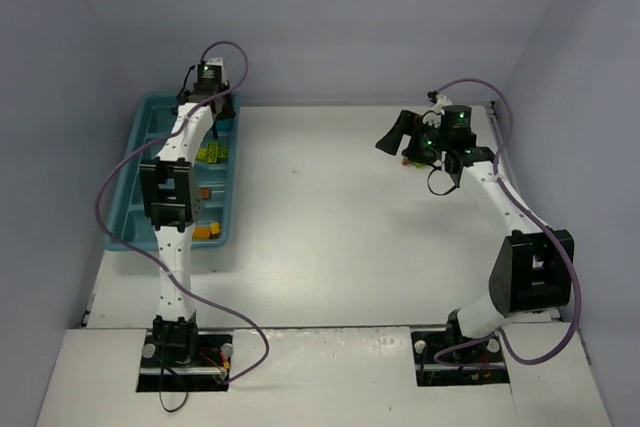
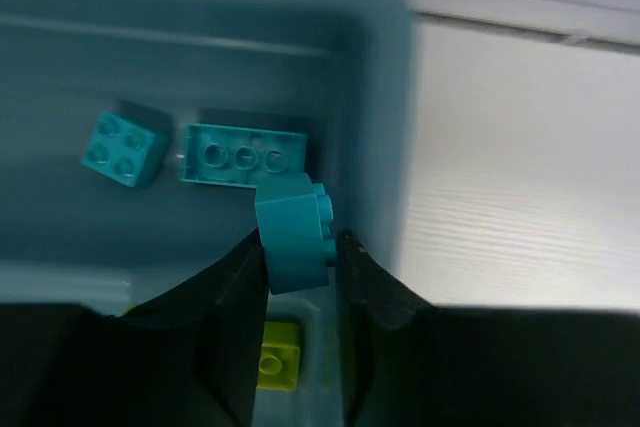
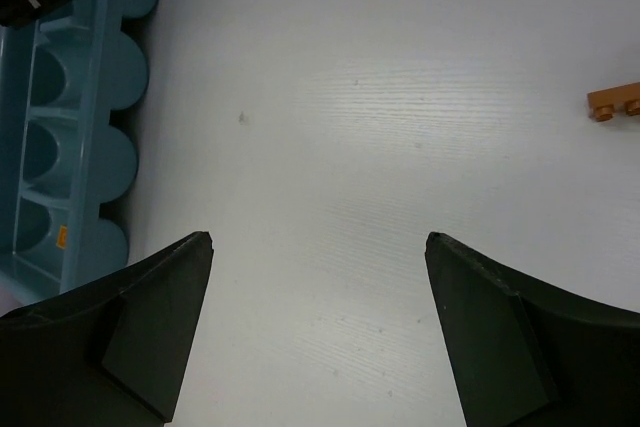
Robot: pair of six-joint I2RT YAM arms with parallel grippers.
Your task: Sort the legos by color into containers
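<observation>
One cyan lego [image 2: 292, 219] clamped in left gripper [image 2: 300, 242], over tray [image 2: 385, 97]

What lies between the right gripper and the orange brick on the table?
Nothing: the right wrist view shows only bare table between the right gripper and the orange brick.

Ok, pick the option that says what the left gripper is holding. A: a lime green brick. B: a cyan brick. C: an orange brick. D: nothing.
B: the left wrist view shows the left gripper shut on a cyan brick over the tray, near two other cyan bricks.
</observation>
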